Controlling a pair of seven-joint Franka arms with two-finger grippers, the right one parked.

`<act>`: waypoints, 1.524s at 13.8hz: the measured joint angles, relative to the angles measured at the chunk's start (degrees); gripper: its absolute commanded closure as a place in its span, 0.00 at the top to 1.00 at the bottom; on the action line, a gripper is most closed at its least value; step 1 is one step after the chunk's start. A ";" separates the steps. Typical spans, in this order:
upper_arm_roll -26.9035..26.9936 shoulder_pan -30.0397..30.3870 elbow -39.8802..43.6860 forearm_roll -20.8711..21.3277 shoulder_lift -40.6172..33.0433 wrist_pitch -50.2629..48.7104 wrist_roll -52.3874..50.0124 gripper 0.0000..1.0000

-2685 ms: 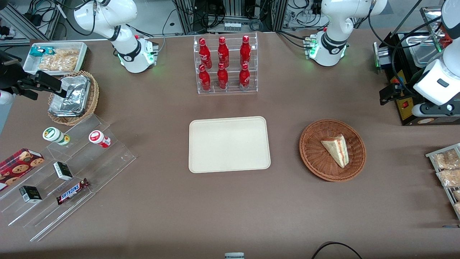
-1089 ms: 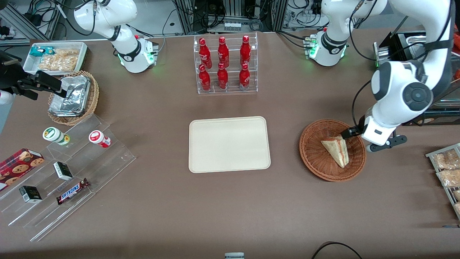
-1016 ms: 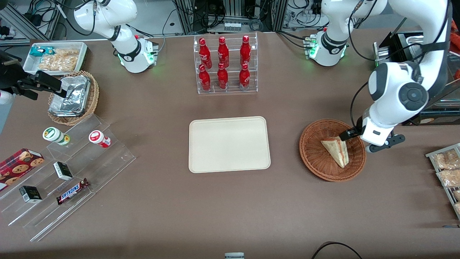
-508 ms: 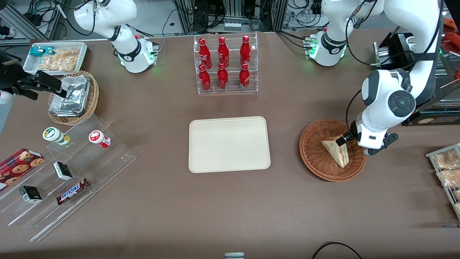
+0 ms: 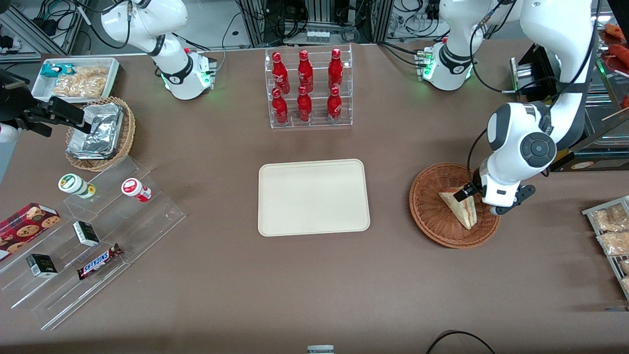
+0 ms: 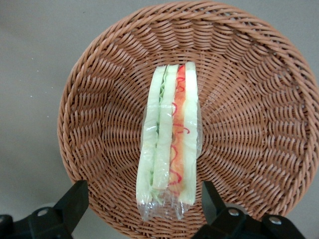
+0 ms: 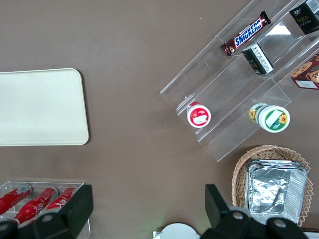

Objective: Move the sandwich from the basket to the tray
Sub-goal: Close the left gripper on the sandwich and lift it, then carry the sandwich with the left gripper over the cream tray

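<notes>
Brown tabletop (image 5: 314,285) carries your tray (image 5: 313,197) nearest the front camera's middle, bare, well apart from the basket (image 5: 432,221) toward the working arm's end. Your sandwich (image 6: 169,144) lies on edge in the basket, filling upward. Your hand (image 6: 144,201) hovers above it, fingers (image 6: 75,199) apart and straddling the wedge, likely lined up to pinch its flat bread faces.

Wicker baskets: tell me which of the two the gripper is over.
The reddish-brown basket holding the sandwich; the open gripper hovers above it. The lighter tan basket holds foil packs at the parked arm's end.
</notes>
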 measured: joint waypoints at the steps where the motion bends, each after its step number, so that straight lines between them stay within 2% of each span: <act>1: 0.00 0.00 -0.01 0.00 0.33 0.03 -0.01 1.00; 8: 0.00 0.00 -0.09 -0.01 3.00 2.25 -1.42 1.00; 9: 0.00 0.00 -0.09 -0.03 3.45 2.54 -2.34 0.93; 10: 0.00 0.00 -0.10 -0.04 3.96 3.28 -3.76 0.68; 11: -0.02 -0.05 -0.10 -0.04 4.48 4.26 -5.37 0.37; 12: -0.05 -0.34 -0.10 -0.05 4.91 4.78 -6.88 0.14; 13: -0.06 -0.85 -0.08 -0.05 5.19 4.99 -7.91 0.09; 17: -0.10 -1.69 2.13 -0.05 5.19 4.18 -8.50 0.06; 21: -0.21 -3.02 9.88 0.00 4.96 -7.88 -7.59 0.06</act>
